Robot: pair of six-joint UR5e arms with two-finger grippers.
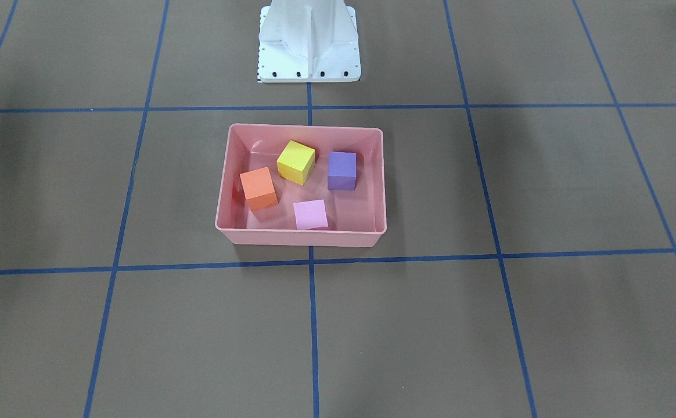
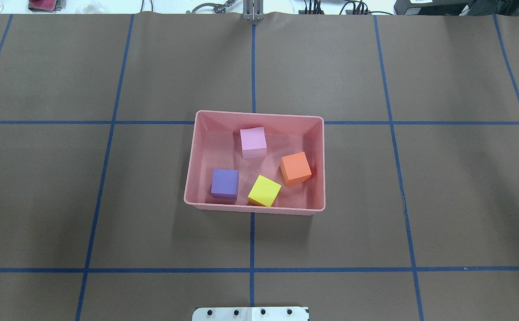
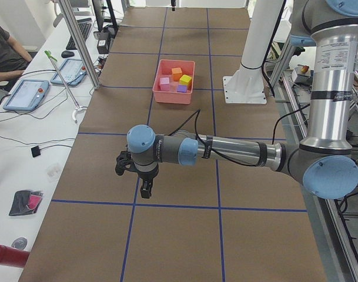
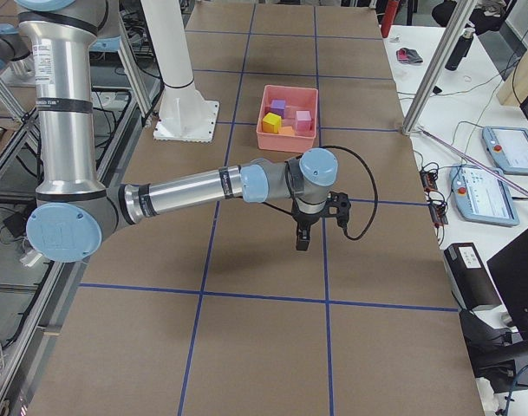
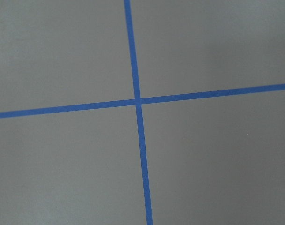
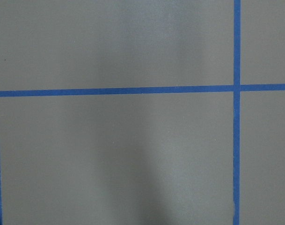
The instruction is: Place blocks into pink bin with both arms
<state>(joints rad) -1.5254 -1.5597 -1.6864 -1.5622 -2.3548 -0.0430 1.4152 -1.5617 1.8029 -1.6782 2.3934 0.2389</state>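
The pink bin (image 2: 189, 178) stands at the table's middle, also in the front view (image 1: 222, 197). Inside lie the orange block (image 2: 295, 168), the yellow block (image 2: 264, 191), the purple block (image 2: 224, 183) and the light pink block (image 2: 253, 141), apart from each other. They show in the front view too: orange (image 1: 259, 187), yellow (image 1: 295, 162), purple (image 1: 341, 170), light pink (image 1: 310, 214). My left gripper (image 3: 144, 191) shows only in the exterior left view, my right gripper (image 4: 302, 240) in both exterior views, both far from the bin. Both grippers are open.
The white pedestal base (image 1: 309, 43) stands behind the bin. Blue tape lines (image 2: 252, 240) grid the brown table. Both wrist views show only bare table and tape. A side bench with tablets (image 3: 26, 94) and a seated person (image 3: 5, 50) lies beyond the table's edge.
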